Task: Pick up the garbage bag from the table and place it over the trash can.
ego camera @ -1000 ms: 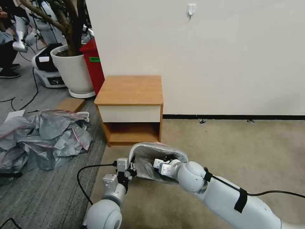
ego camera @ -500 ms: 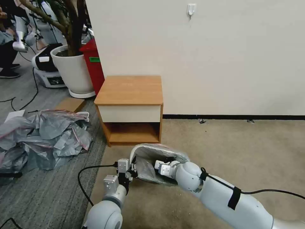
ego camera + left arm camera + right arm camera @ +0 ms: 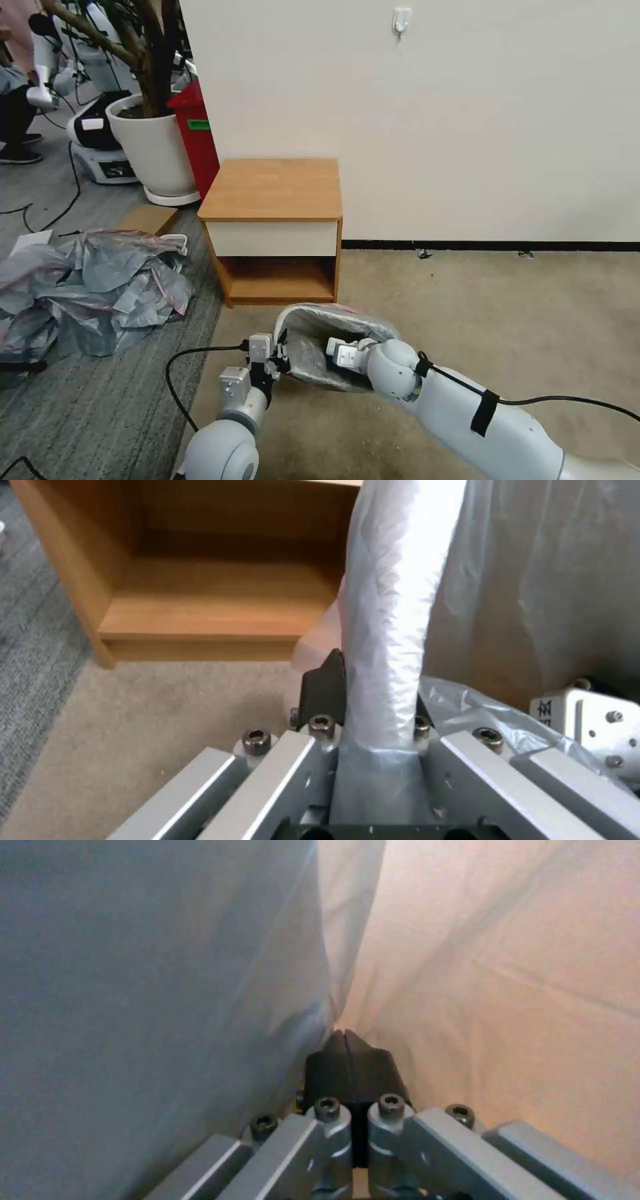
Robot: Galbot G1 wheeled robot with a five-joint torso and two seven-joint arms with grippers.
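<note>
Thin translucent grey plastic garbage bag (image 3: pixel 313 347) is off the small light-brown wooden bench (image 3: pixel 273 190), already draped over the small cream-beige rectangular trash can (image 3: pixel 313 640) on the carpet just in front of the bench. Left tool (image 3: pixel 370 700) straddles the bagged rim, pinching it. Right tool (image 3: pixel 347 1050) sits inside the bag, pads pressed together. Left to do: seat the lining, let go.

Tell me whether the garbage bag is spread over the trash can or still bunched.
Spread: the garbage bag is draped over the trash can rim, its mouth open. The left hand clamps the bagged rim; the right hand is shut inside it.
</note>
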